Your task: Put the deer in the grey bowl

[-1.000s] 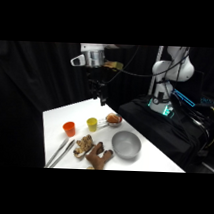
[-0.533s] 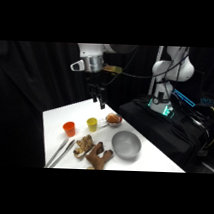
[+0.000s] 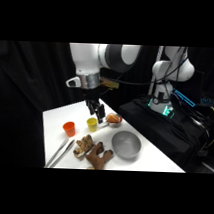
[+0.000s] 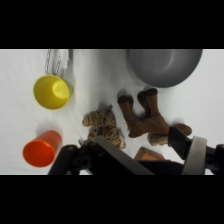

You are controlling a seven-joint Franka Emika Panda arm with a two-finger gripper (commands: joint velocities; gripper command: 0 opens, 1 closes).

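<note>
**Deer lies outside the grey bowl**

The deer (image 3: 99, 155) is a small plush of dark reddish-brown, sprawled flat on the white tabletop (image 3: 57, 116) with its limbs spread. In the wrist view two of its legs (image 4: 142, 102) point toward the grey bowl (image 4: 164, 66), their tips just short of the rim. The grey bowl (image 3: 126, 144) is round, shallow and plain, with a dull metallic look. It stands upright with nothing inside, just beside the deer near the tabletop's right edge.

Side camera looks across and down at the table (image 3: 57, 118); wrist camera looks straight down, closer.
</note>
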